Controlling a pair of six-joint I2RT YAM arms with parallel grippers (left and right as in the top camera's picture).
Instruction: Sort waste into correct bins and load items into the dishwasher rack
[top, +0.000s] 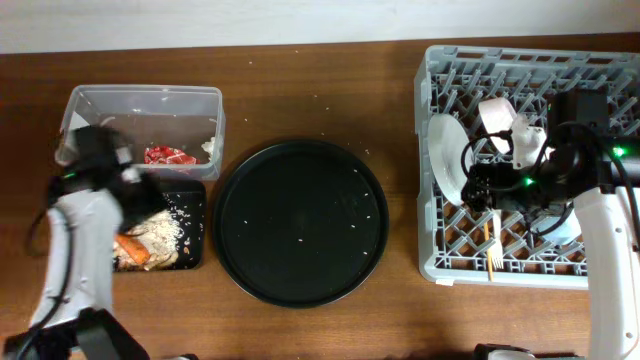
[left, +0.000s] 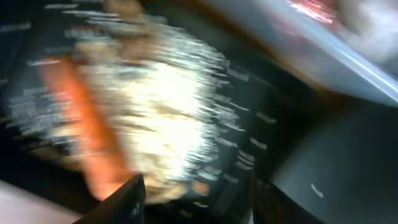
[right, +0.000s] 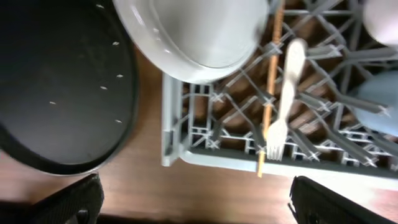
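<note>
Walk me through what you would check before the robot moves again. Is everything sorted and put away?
1. Red wrapper inside the clear tub: ok.
2. Rice and carrot inside the shallow black tray: ok.
3. Plate, fork and chopsticks in the rack: ok.
4. Round black tray cleared of waste: ok, apart from a few stray grains.
5. Right gripper open with nothing between its fingers: ok.
6. Left gripper free of food above the rice: cannot tell, as its camera view is blurred.
</note>
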